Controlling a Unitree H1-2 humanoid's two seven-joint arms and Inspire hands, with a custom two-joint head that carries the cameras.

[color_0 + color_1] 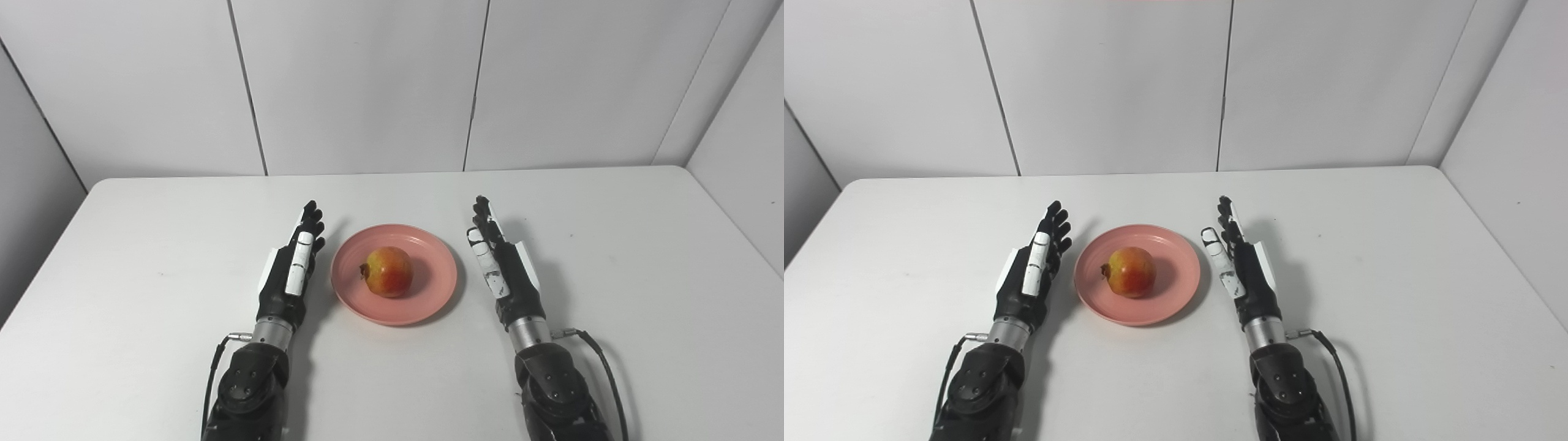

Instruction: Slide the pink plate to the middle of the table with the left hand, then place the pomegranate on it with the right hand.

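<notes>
Robot hands (293, 263) (503, 263) flanking round pomegranate (388, 271)

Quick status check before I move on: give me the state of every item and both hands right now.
Round pink plastic plate: flat on the table's middle, between the hands, loaded.
Red-yellow pomegranate: resting on the plate, crown toward the left hand, untouched.
Left hand: open, fingers straight, empty, beside the plate's left rim.
Right hand: open, fingers straight, empty, beside the plate's right rim, apart from it.
White table: bearing the plate.
</notes>
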